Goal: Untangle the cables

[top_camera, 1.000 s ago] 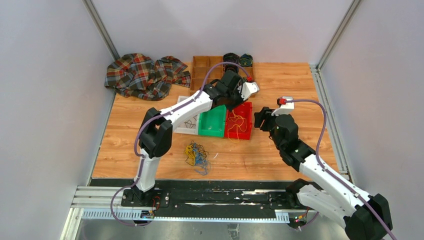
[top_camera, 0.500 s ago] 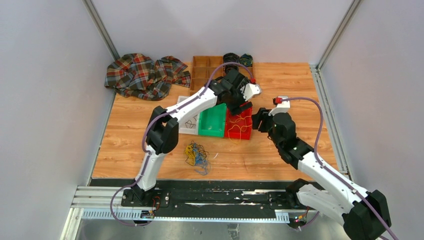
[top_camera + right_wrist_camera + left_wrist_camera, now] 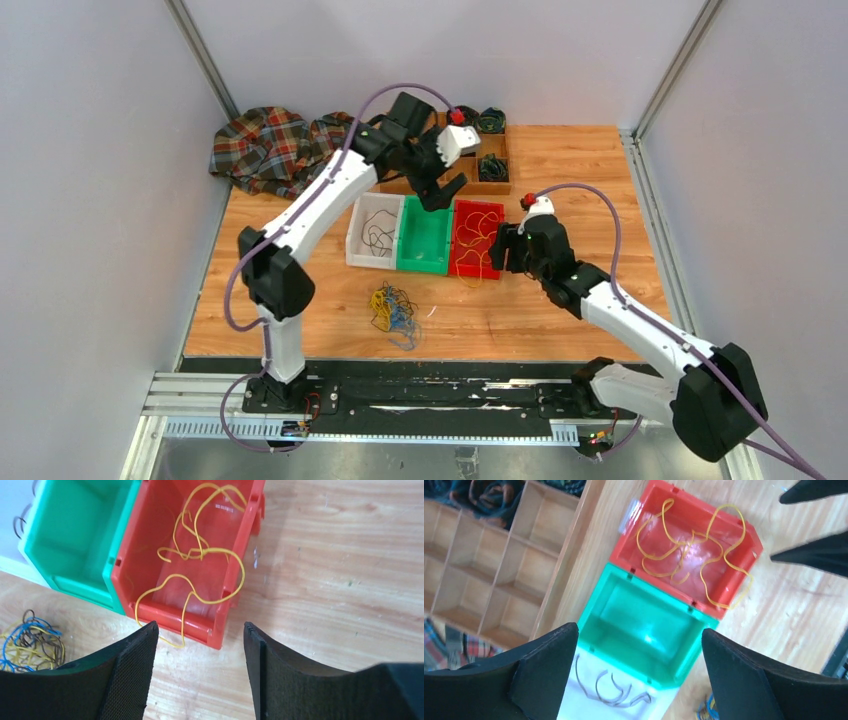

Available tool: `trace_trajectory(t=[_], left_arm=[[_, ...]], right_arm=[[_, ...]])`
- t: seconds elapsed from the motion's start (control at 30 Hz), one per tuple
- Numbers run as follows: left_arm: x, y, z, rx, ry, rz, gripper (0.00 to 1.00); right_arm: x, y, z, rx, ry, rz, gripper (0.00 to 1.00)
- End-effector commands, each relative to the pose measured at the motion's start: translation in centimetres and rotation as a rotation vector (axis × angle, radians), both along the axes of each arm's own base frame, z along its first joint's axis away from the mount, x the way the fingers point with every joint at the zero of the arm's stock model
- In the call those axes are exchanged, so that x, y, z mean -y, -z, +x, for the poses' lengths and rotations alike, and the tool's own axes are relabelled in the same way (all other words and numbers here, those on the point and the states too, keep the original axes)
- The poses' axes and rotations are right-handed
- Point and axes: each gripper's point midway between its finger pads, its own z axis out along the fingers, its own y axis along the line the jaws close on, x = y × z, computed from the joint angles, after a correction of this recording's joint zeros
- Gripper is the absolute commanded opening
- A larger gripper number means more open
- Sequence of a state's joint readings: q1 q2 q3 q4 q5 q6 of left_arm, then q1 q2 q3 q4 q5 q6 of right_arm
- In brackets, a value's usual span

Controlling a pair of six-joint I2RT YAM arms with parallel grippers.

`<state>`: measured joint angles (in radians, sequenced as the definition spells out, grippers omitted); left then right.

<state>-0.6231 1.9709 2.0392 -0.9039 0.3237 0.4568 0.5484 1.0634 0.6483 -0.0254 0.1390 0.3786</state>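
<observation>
Cables [image 3: 392,312] sit as one tangled clump of yellow, blue and black loops on the counter [image 3: 590,170], near the front, apart from the bins and from both arms; the right wrist view catches them at its left edge [image 3: 30,642]. Three bins stand touching in a row: white bin [image 3: 589,700], green bin [image 3: 644,625], red bin [image 3: 131,550]. Yellow strands [image 3: 200,555] lie loose in the red bin, one end draped over its near rim. A black strand [image 3: 611,690] lies in the white bin. My left pincer [image 3: 639,632] hangs above the green bin, fingers spread wide, holding nothing. My right pincer [image 3: 200,625] is low, just beside the red bin's near end, spread too, nothing in it. Wooden tray [image 3: 489,565] is behind the bins, with dark coils [image 3: 490,120] in its far cells. Plaid cloth [image 3: 275,150] is bunched at the far left.
</observation>
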Motion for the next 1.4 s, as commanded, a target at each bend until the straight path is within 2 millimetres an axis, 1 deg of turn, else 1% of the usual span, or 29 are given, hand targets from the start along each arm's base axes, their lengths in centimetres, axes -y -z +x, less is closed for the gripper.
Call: trace_trajectory(t=[0.0, 0.03, 0.07, 0.13, 0.23, 0.3, 0.4, 0.5, 0.63, 0.73, 0.83, 0.97, 1.03, 1.13, 1.27, 1.37], left_arm=[[-5.0, -2.7, -3.5, -0.067, -0.023, 0.004, 0.98], [-6.3, -2.5, -4.1, -0.087, -0.034, 0.012, 0.98], [-7.4, -2.9, -4.4, -0.089, -0.05, 0.011, 0.98], [-9.8, -2.8, -5.1, -0.107, -0.09, 0.027, 0.98], [-12.9, -2.2, -6.4, -0.158, -0.126, 0.071, 0.98], [-14.3, -1.7, -7.5, -0.189, -0.146, 0.096, 0.98], [-15.5, -0.8, -9.0, -0.22, -0.158, 0.126, 0.98], [-16.1, -0.4, -10.0, -0.232, -0.157, 0.138, 0.98], [-16.2, -0.7, -10.9, -0.221, -0.134, 0.127, 0.98], [-16.1, -1.3, -11.0, -0.202, -0.117, 0.113, 0.98], [-15.9, -1.7, -10.8, -0.196, -0.117, 0.102, 0.98], [-15.9, -2.0, -10.5, -0.185, -0.124, 0.099, 0.98], [-16.1, -2.3, -10.4, -0.175, -0.131, 0.099, 0.98], [-16.3, -2.9, -10.2, -0.159, -0.139, 0.086, 0.98], [-16.5, -3.6, -10.3, -0.143, -0.138, 0.072, 0.98], [-16.6, -4.0, -10.3, -0.127, -0.134, 0.063, 0.98]], right_arm=[[-1.7, 0.7, -1.3, -0.074, -0.055, 0.019, 0.63], [-2.4, 1.1, -1.8, -0.081, -0.067, 0.011, 0.62], [-2.8, 1.4, -2.1, -0.087, -0.073, 0.004, 0.61], [-3.7, 2.4, -2.6, -0.11, -0.085, -0.006, 0.59], [-4.6, 3.9, -2.9, -0.148, -0.084, -0.013, 0.57], [-4.8, 5.0, -2.5, -0.168, -0.067, -0.035, 0.55], [-4.6, 5.3, -1.5, -0.158, -0.033, -0.074, 0.53], [-4.4, 5.0, -0.3, -0.127, -0.008, -0.109, 0.52], [-5.0, 4.5, 0.8, -0.105, -0.016, -0.128, 0.49], [-5.4, 4.3, 1.3, -0.103, -0.015, -0.13, 0.47], [-5.3, 4.5, 1.9, -0.1, 0.007, -0.151, 0.45], [-5.2, 5.6, 2.5, -0.123, 0.024, -0.19, 0.4], [-5.2, 6.3, 2.7, -0.145, 0.033, -0.215, 0.36], [-5.7, 6.1, 3.6, -0.139, 0.035, -0.233, 0.31], [-6.6, 4.5, 5.6, -0.089, 0.019, -0.264, 0.15], [-7.0, 3.4, 7.3, -0.052, 0.011, -0.308, 0.06]])
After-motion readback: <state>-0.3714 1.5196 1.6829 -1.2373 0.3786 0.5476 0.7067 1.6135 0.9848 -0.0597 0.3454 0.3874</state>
